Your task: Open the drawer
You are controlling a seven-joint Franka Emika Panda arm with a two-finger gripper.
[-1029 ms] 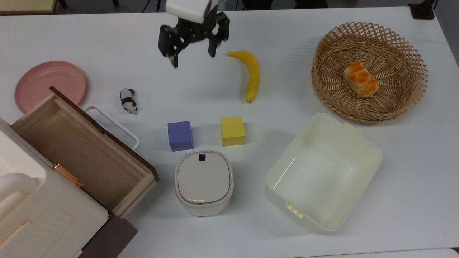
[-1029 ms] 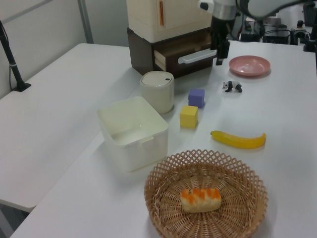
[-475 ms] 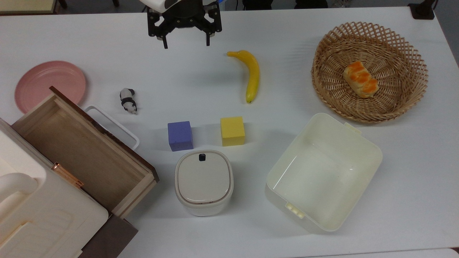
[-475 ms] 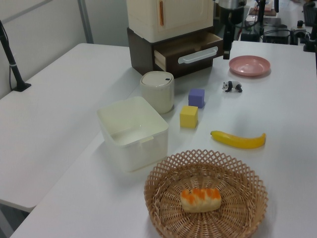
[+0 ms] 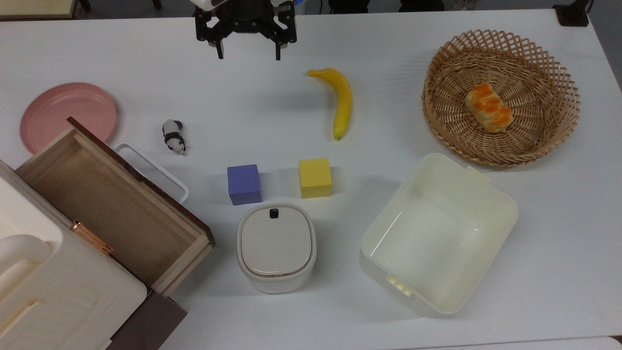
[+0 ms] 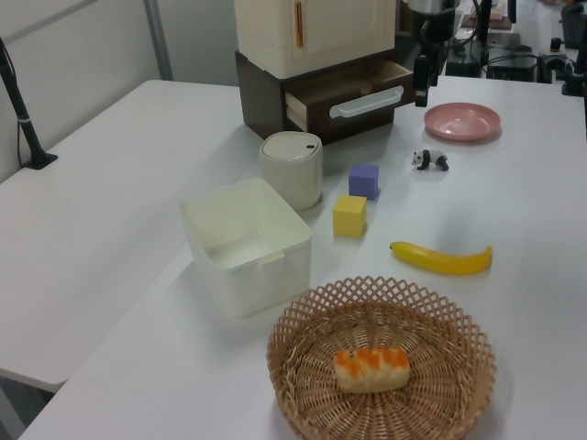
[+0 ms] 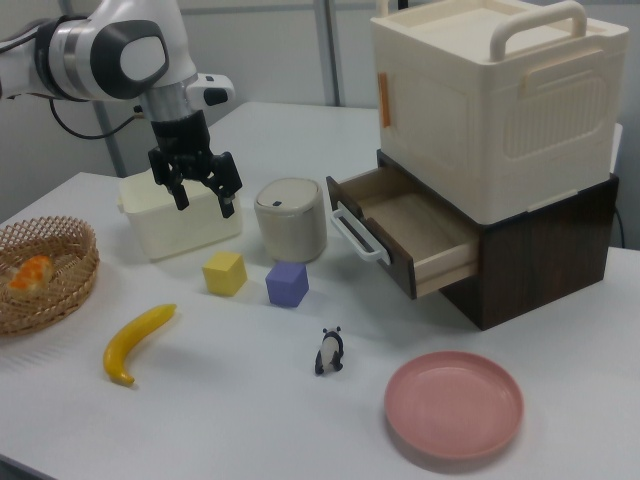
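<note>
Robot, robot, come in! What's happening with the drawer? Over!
End effector open, empty, up off the table, well away from the handle. Drawer pulled out, inside bare wood. White handle free; toy panda nearby, not touching it.

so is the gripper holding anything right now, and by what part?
Nothing is held. The gripper hangs above the table with its jaws open and empty, well apart from the drawer, which stands pulled out with its white handle free.

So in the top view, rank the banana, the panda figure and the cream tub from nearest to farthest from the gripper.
From the gripper, in the top view:
1. Banana, to the top view's right of it.
2. Panda figure, lower on the top view's left.
3. Cream tub, far on the top view's lower right.
</note>
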